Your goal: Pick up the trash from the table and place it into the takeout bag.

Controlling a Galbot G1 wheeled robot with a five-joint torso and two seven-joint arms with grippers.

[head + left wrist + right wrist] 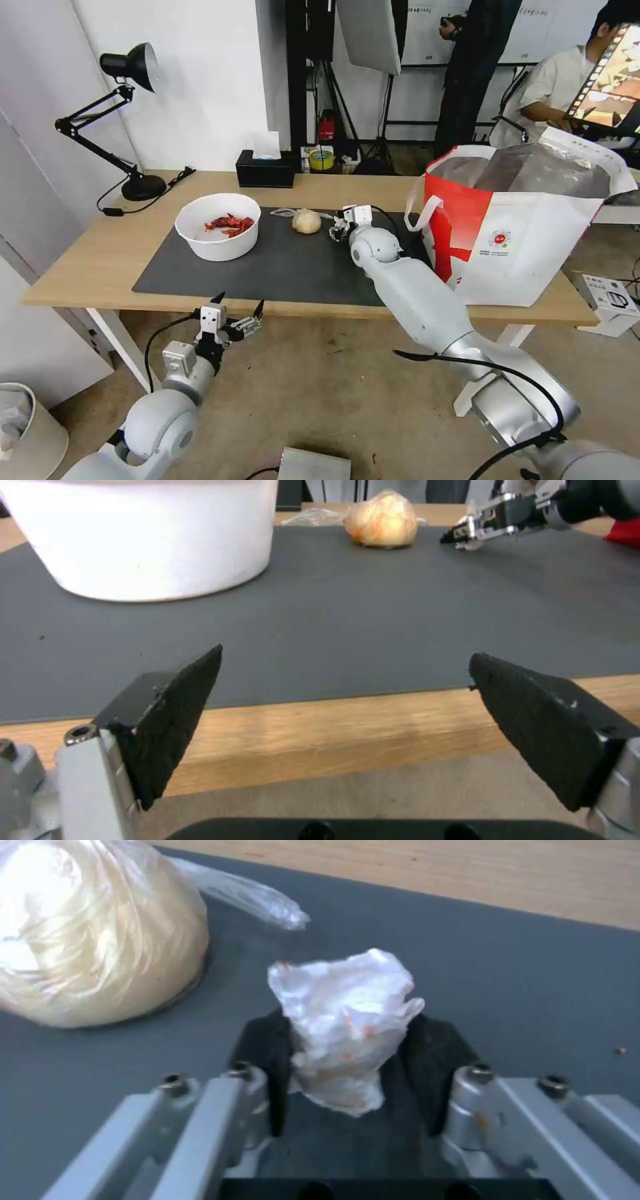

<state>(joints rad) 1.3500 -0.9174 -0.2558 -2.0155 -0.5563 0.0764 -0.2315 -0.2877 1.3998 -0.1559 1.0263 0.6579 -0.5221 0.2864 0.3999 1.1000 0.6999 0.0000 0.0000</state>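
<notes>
Crumpled tissue (347,1025), light and soft, sits between my right claw's closing fingers over the mat's (280,267) far edge; left claw (237,308) gapes idle below the worktop's (87,267) near edge.

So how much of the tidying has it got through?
The clamshell tray isn't on the table; the takeout bag's inside is hidden. The right gripper is closing on the crumpled tissue. The wrapped beige lump and bowl of red shells remain on the mat. The left gripper is open at the table's near edge.
</notes>
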